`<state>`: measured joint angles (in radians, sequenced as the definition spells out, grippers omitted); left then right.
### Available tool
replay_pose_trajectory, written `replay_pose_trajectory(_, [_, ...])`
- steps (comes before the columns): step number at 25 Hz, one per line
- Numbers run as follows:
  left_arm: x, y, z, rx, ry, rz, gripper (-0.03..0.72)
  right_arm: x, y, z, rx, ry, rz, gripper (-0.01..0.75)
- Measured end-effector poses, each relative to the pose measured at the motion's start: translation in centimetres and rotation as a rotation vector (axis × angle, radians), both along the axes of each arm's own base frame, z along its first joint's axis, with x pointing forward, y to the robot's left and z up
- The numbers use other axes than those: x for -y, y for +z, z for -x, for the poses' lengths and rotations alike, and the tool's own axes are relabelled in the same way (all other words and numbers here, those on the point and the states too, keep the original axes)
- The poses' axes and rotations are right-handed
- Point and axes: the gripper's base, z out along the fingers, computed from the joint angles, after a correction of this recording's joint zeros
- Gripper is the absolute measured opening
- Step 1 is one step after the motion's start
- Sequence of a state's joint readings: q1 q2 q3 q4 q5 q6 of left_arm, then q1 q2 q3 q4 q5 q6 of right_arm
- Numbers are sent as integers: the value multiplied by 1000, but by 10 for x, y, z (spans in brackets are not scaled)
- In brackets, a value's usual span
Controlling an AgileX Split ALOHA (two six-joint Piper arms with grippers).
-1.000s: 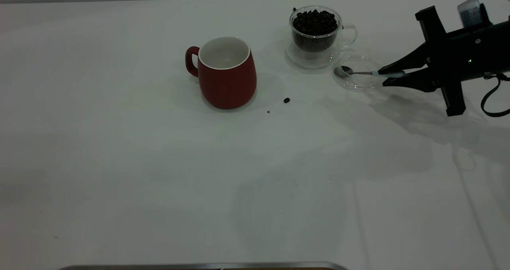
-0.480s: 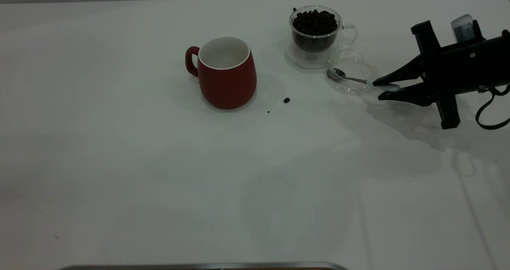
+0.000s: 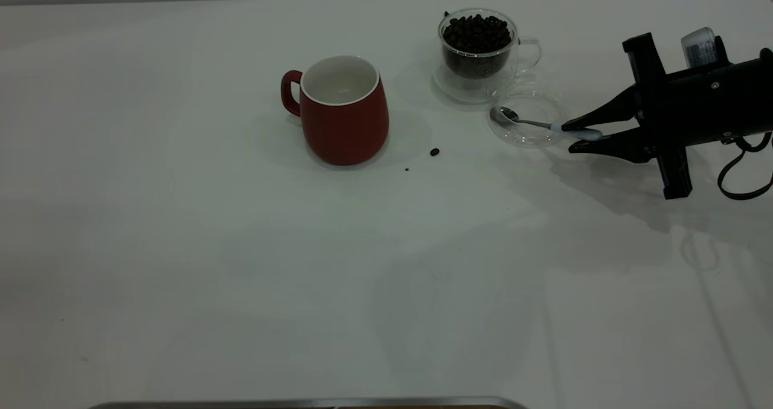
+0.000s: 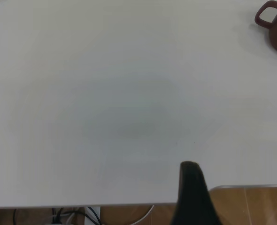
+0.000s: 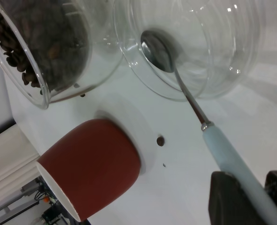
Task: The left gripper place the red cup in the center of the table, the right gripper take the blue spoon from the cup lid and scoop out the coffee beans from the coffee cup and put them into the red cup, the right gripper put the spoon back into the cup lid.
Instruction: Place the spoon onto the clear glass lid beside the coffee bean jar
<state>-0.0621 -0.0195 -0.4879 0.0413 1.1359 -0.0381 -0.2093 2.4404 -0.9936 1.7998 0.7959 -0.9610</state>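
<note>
While its silver bowl rests inside the cup lid (image 3: 524, 126), the blue spoon (image 3: 546, 124) lies nearly level at the right of the exterior frame, its pale-blue handle loose between the two black fingers of the right gripper (image 3: 570, 138). That gripper reaches in from the right edge, its fingers parted around the handle's end, with a black cable looping behind it. In the right wrist view the same gripper shows at the lower right corner: the handle (image 5: 232, 164) runs between the dark fingertips (image 5: 225, 199), and the thin metal neck leads up to the bowl sitting in the clear glass disc (image 5: 213, 79).

Just beyond the lid, toward the top of the exterior frame, stands the coffee cup (image 3: 483, 52), a clear glass cup on its wide clear base, full of coffee beans (image 3: 477, 33). Lid and base sit close together; whether they touch cannot be told.

Left of these, a little above centre of the frame, the red cup (image 3: 342, 110) stands upright on the table (image 3: 241, 264), handle pointing left, its white inside showing no beans from this angle. Between it and the lid a stray bean (image 3: 434, 151) lies on the white surface, with a smaller dark crumb (image 3: 406, 169) just beside it.

In the left wrist view one dark finger of the left gripper (image 4: 192, 194) shows at the bottom edge over the bare tabletop, well apart from the red cup at the upper right corner; whether its fingers are apart or together cannot be told.
</note>
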Motion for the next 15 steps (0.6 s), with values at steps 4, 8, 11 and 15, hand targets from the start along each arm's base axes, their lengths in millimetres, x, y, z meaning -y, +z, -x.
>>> replay_pose_trajectory(4, [0, 0, 0, 0, 0, 0, 567, 0, 0, 0, -2, -1, 3, 196])
replay_pose_trajectory(8, [0, 0, 0, 0, 0, 0, 567, 1, -3, 1, -15, -6, 17, 228])
replay_pose_trajectory(11, [0, 0, 0, 0, 0, 0, 567, 1, -5, 2, -23, -7, 22, 250])
replay_pose_trajectory(15, [0, 0, 0, 0, 1, 1, 567, 2, -5, 2, -24, -8, 25, 254])
